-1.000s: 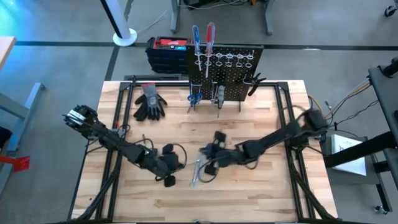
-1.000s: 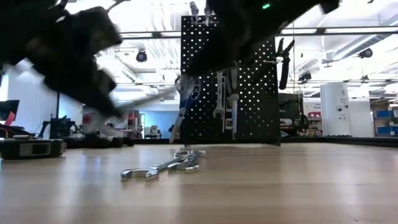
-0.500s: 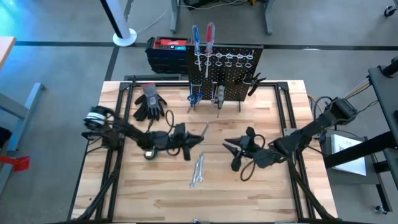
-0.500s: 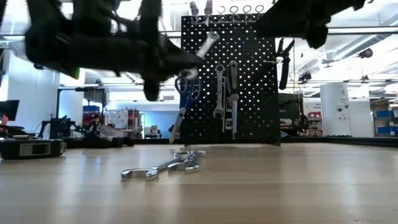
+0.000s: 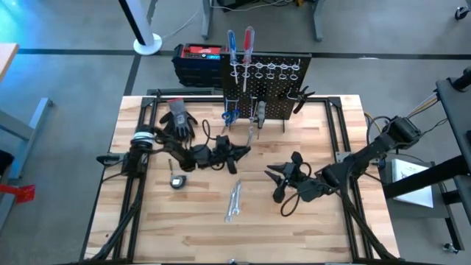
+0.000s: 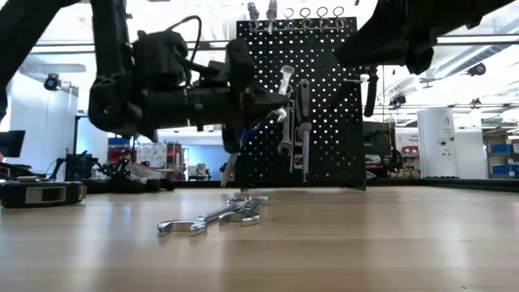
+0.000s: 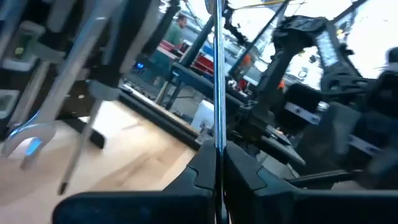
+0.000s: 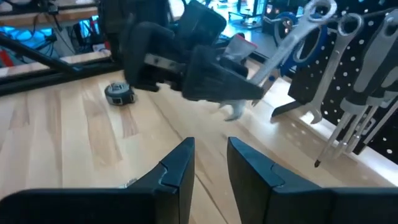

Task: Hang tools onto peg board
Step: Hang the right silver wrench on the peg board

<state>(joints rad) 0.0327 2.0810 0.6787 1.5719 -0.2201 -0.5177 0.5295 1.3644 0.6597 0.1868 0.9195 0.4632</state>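
Tools are split between counter and board. Nearest the front edge, two silver wrenches (image 5: 234, 202) lie together on the bare wood of the counter (image 5: 294, 228), apparently waiting their turn. To their right the right hand (image 5: 283, 181) hovers well above the wood, its fingers parted with nothing between them, parked clear of the other arm's path. Farther in, the left hand (image 5: 237, 150) is clamped on the shank of a silver wrench (image 6: 284, 81), holding it tilted with its ring end raised toward the board. That angle looks chosen so the ring can slip over a peg. A small round tape measure (image 5: 175, 180) sits near that arm, and grey-black gloves (image 5: 177, 121) lie near the back left corner. At the back stands the peg board (image 5: 283, 92), upright, already carrying blue-handled scissors (image 5: 229, 115), one hanging wrench beside grey-and-black-handled screwdrivers, dark pliers (image 5: 301, 99) on its right edge, and two screwdrivers (image 5: 240, 44) in the top rings. Beyond it sits a red-topped box (image 5: 197, 60).
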